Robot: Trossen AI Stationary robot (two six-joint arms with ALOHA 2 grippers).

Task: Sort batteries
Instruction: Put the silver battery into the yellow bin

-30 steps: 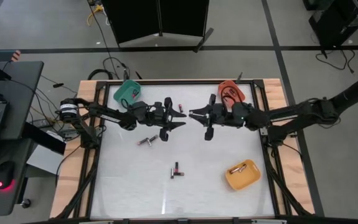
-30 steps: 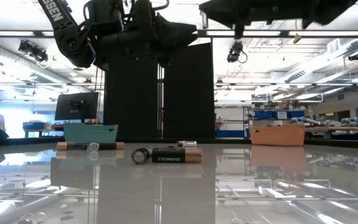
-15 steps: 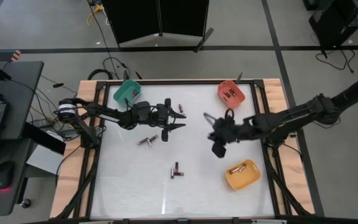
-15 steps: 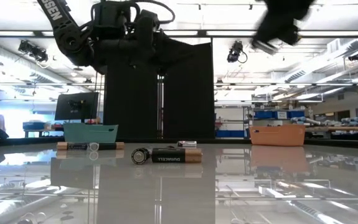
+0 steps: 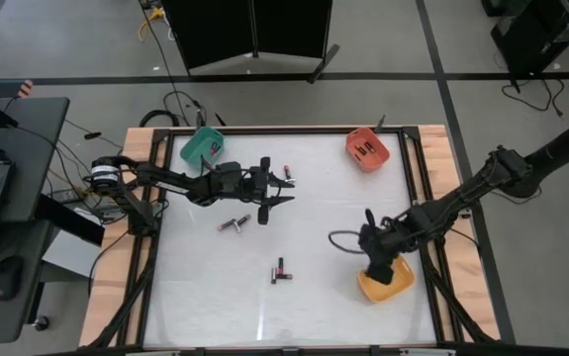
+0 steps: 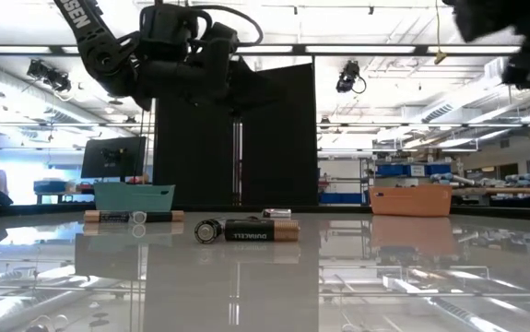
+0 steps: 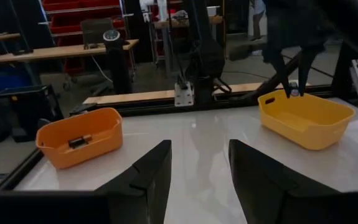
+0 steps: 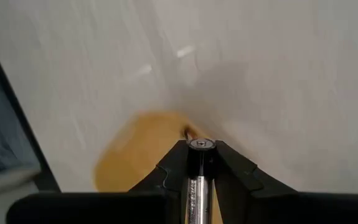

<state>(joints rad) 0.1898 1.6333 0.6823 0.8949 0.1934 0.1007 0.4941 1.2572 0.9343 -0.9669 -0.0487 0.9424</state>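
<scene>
Since the earlier frames your right gripper [image 5: 375, 269] has swung from the middle of the table [image 5: 314, 297], near the red bin [image 5: 367, 148], to the yellow bin [image 5: 385, 282] at the table's right front, and now hangs over that bin's inner edge. In the right wrist view its fingers [image 8: 172, 167] are closed tight on a silvery battery [image 8: 197, 180], whose round end cap shows between the tips, with the yellow bin blurred beneath.

Your left gripper [image 5: 272, 186] sits above the table's rear middle, well to the right of the green bin [image 5: 201, 147]. Its fingers [image 7: 152, 174] stand well apart and hold nothing; past them the left wrist view shows the red bin, with a dark battery inside, and the yellow bin with the right gripper at its rim.

Loose batteries on the table:
- a red-banded battery [image 5: 287, 174] lies near the rear edge, just beside the left gripper;
- two dark batteries and a silvery one lie left of centre, in front of the left gripper;
- three more lie touching near the table's middle front; the low view shows one end-on and one side-on [image 6: 260, 231].

Dark batteries [image 5: 367, 149] also rest in the red bin. You cannot tell what the green bin holds beyond a reddish, battery-like shape inside it.
</scene>
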